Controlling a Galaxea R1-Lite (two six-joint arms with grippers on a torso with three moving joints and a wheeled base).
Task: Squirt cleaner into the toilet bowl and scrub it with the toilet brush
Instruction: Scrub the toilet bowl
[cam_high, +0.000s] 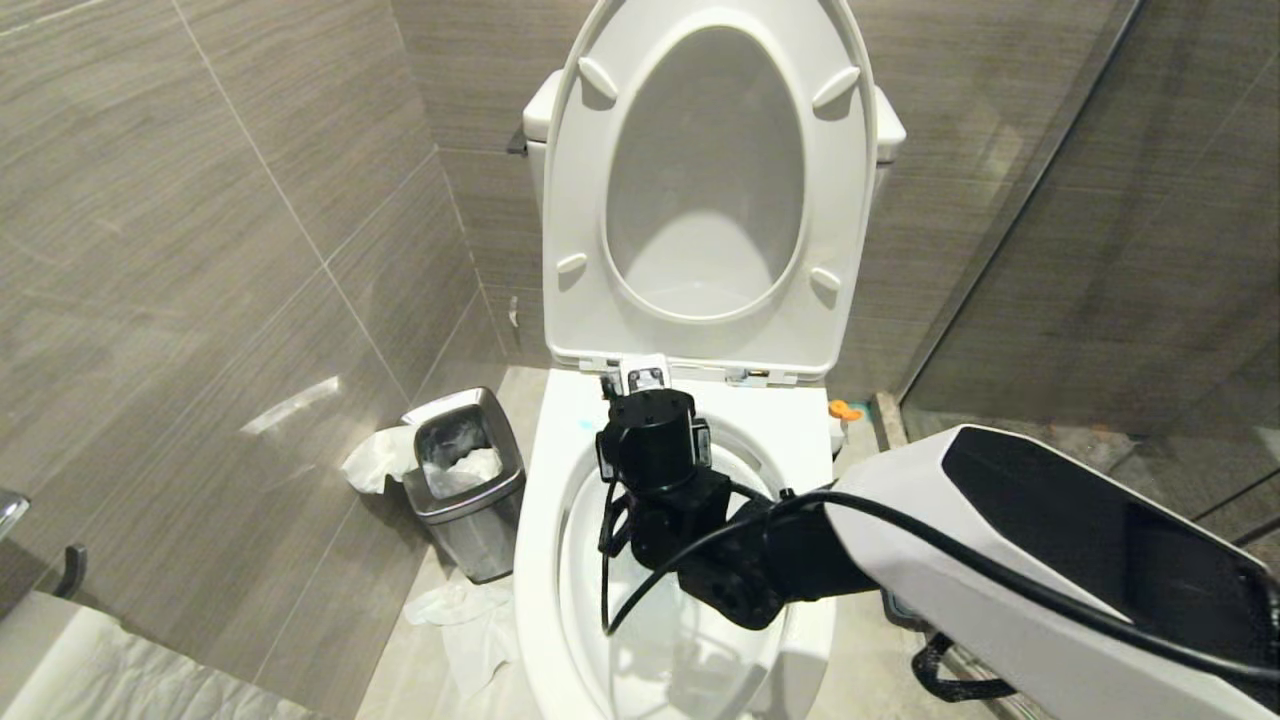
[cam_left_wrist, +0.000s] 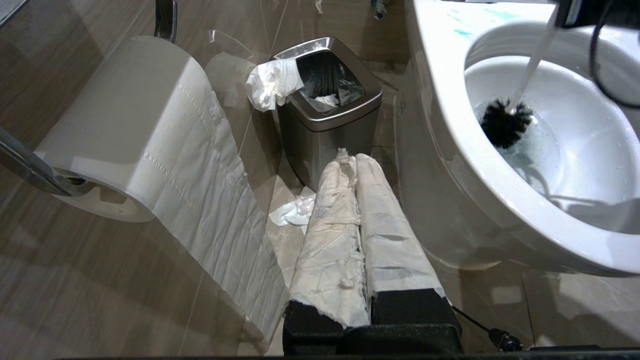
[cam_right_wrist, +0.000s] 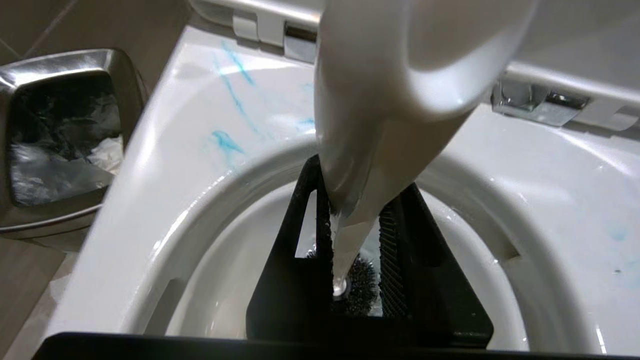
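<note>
Reaching down over the toilet bowl (cam_high: 545, 560), the right tool (cam_right_wrist: 352, 225) is clamped on the white handle of the toilet brush (cam_right_wrist: 350, 240), with both black ribbed fingers (cam_right_wrist: 392, 250) pressed against the handle's sides. The handle runs down between the fingers into the bowl, and its broad rounded end fills the upper part of the right wrist view. The black bristle head sits low inside the bowl, at the water near the bottom, as the left wrist view shows; there the head (cam_left_wrist: 505, 125) lies against the bowl's inner wall on the side nearer the bin (cam_left_wrist: 327, 107). In the head view the right arm (cam_high: 1010, 540) comes in from the right side and its black wrist hangs above the bowl's opening, hiding the brush.

Smears of turquoise cleaner (cam_right_wrist: 230, 140) streak the flat rim near the chrome hinges (cam_right_wrist: 537, 102), with a fainter blue tint on the rim's other side. The seat and lid (cam_high: 710, 180) stand raised against the wall.

The left tool (cam_left_wrist: 357, 210) is pressed shut, its 2 fingers wrapped in white paper, parked low beside the bowl's outside and pointing toward the steel bin, which has tissue draped over its edge. A toilet paper roll (cam_left_wrist: 125, 130) hangs beside it.
</note>
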